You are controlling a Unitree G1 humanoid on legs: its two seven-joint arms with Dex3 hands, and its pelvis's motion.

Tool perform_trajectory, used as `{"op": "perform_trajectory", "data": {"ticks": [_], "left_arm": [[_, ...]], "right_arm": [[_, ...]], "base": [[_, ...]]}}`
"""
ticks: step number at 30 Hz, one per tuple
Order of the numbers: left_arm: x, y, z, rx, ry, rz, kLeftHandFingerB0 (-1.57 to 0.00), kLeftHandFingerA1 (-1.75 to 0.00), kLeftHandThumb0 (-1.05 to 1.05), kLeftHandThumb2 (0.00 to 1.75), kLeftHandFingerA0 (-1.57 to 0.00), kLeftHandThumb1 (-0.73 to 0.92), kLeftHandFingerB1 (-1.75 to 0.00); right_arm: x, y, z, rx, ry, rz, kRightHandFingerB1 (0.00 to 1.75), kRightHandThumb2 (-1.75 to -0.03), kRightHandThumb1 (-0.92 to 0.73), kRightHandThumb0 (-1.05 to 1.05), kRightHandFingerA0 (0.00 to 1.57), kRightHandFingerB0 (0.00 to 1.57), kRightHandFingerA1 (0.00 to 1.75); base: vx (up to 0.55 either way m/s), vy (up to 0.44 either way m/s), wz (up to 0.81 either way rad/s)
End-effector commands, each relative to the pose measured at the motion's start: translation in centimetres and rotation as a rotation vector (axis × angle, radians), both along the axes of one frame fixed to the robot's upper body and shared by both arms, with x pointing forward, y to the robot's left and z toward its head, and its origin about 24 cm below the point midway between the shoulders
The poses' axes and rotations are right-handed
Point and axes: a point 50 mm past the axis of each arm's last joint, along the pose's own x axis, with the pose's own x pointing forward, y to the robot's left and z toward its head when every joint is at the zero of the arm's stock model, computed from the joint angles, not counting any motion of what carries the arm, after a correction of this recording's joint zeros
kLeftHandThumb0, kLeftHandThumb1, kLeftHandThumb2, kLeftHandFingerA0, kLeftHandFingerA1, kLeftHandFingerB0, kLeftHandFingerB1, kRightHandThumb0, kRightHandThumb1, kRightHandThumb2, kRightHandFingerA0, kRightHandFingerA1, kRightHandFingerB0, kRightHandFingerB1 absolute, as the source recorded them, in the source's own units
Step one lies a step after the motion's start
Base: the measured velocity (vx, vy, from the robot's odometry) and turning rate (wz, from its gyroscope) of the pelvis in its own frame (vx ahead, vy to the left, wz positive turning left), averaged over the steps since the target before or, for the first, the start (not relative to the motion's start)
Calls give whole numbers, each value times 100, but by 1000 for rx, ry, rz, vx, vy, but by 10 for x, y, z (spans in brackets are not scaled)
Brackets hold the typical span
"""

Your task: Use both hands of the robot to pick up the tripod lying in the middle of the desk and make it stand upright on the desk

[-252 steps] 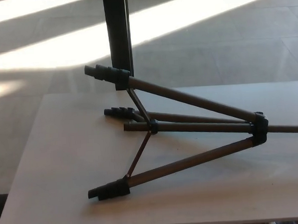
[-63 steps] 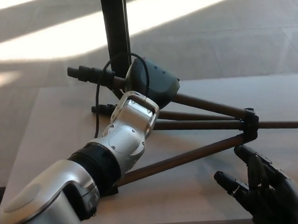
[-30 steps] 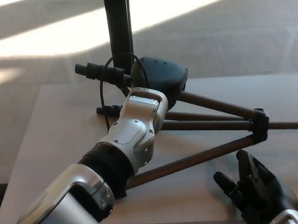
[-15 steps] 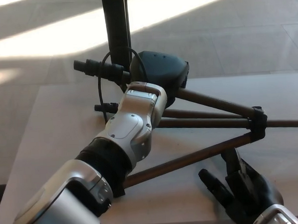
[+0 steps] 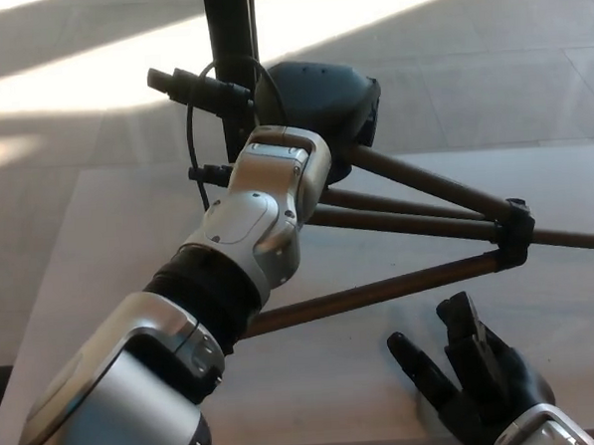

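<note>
We are seeing the tripod (image 5: 417,226) lying across the worktop (image 5: 99,253), one leg raised. Our left hand (image 5: 321,102) is covering that leg; its grip we cannot tell. Our right hand (image 5: 469,373) is hovering with fingers spread, holding nothing, near the lowest leg.

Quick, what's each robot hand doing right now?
Left hand: on the tripod's upper leg; grip cannot be told.
Right hand: open, holding nothing.

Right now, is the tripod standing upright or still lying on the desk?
Not upright. The tripod lies tilted, legs spread sideways over the desk, with the left robot hand at its far leg and the right robot hand open, not touching it.
</note>
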Motion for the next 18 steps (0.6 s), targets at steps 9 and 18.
{"op": "perform_trajectory", "data": {"ticks": [9, 18], "left_arm": [[-6, -13, 36, -140, -96, -43, -81, -142, -22, 82, -89, 57, -108], [-9, -11, 29, -139, -96, -50, -81, -127, -22, 92, -90, 64, -102]], "right_arm": [[36, 26, 4, 61, 3, 37, 11, -88, -48, -83, 0, 3, 23], [71, 18, 36, -62, -105, -15, 13, -87, -49, -81, 0, 0, 30]], "base": [[0, 0, 0], [0, 0, 0]]}}
